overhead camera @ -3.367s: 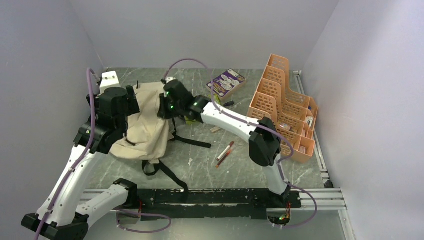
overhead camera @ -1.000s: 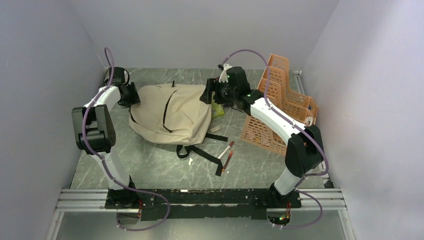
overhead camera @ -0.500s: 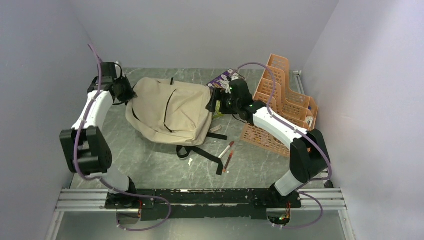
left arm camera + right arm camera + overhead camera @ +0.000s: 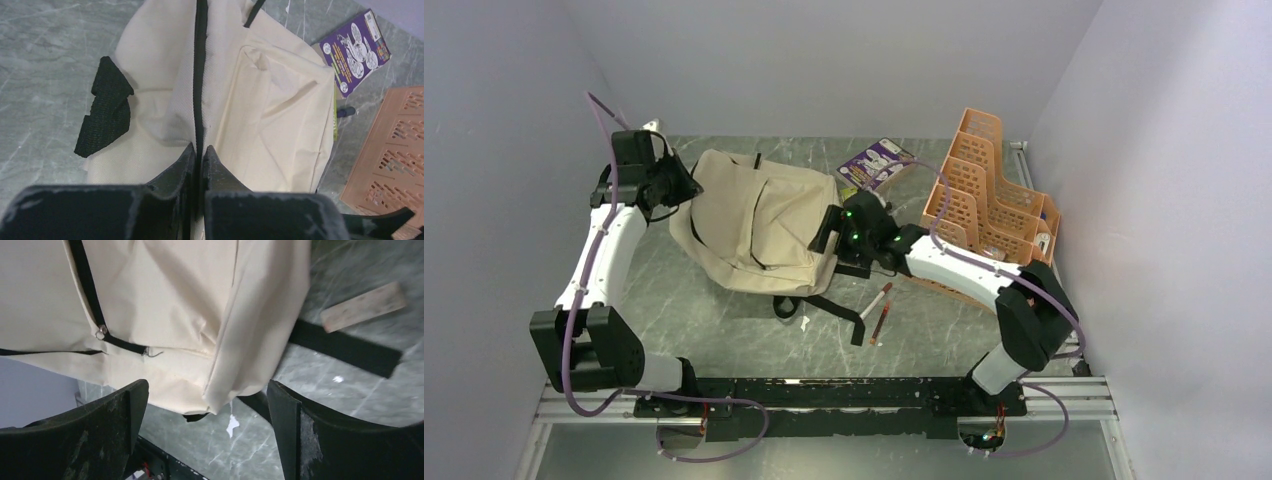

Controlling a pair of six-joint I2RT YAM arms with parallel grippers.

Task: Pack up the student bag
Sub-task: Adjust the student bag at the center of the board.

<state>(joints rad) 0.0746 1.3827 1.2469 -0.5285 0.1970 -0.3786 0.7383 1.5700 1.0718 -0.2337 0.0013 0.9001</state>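
Beige cloth marks the backpack (image 4: pixel 759 220), which lies flat on the grey table (image 4: pixel 724 330) left of centre, its black straps trailing toward the near edge. Packing looks barely begun: the black zipper (image 4: pixel 200 75) appears closed along the stretch the left wrist view shows, and nothing can be seen inside. A purple booklet (image 4: pixel 876 163) rests beyond the bag's far right corner, two pens (image 4: pixel 876 310) lie on the table near the straps, and the orange organizer (image 4: pixel 989 200) stands to the right, all outside the bag. Opening it and loading these things seems to be what remains. The left arm reaches far forward along the left wall, its wrist turned in toward the bag; the left gripper (image 4: pixel 199 150) is pinched tight on the cloth right at the zipper line. The right arm bends low and stretches leftward, and the right gripper (image 4: pixel 207 390) hovers over the bag's near right corner with its jaws spread wide, gripping nothing.
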